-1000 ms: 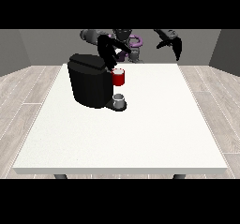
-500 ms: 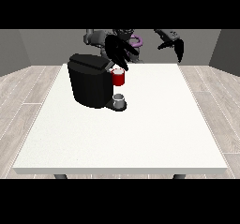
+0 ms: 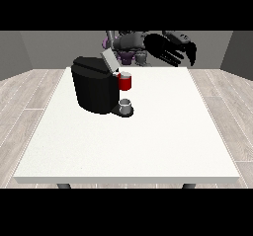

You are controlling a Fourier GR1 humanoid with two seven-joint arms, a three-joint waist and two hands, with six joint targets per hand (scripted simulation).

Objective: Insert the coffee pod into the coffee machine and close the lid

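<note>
- Plainly, the coffee machine (image 3: pixel 94 89) has its lid (image 3: pixel 109 61) tilted up, so closing remains.
- We see a red thing at the machine (image 3: pixel 125 82) and a grey thing (image 3: pixel 126 105) on its base; we cannot call either the pod.
- We see 2 hands at the view's right (image 3: pixel 165 50), fingers spread, holding nothing, well apart from the machine.

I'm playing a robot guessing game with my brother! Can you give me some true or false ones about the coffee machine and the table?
1. The coffee machine is black. True.
2. Its lid is shut. False: it is tipped up, open.
3. A red thing at the machine shows at its front. True.
4. A hand is touching the lid. False: the hands at the view's right hover apart from the machine.
5. The table is blue. False: it is white.
</note>
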